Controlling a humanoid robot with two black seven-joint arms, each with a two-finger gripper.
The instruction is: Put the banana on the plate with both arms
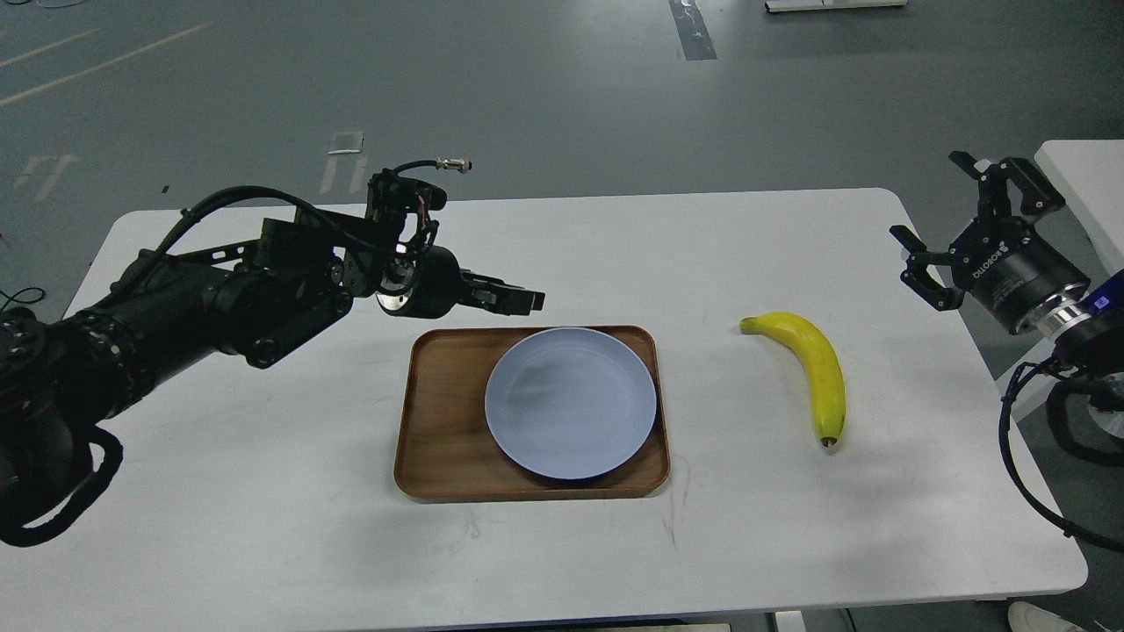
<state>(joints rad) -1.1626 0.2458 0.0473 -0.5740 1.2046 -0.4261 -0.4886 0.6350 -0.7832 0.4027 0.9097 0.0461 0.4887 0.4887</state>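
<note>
Head view, right claw (938, 209) wide open — empty, left claw (523, 300) closed

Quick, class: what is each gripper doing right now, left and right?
Left gripper: fingers together, shut, holding nothing, above the tray's far edge.
Right gripper: open, empty, right of the banana.

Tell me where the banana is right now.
In the head view, the banana lies on the white table, right of the wooden tray holding the plate, nearest the right hand.

Wood-grain tray (435, 421), smooth matt plate (571, 404), glossy-skinned banana (812, 360), matt white table (263, 491).
</note>
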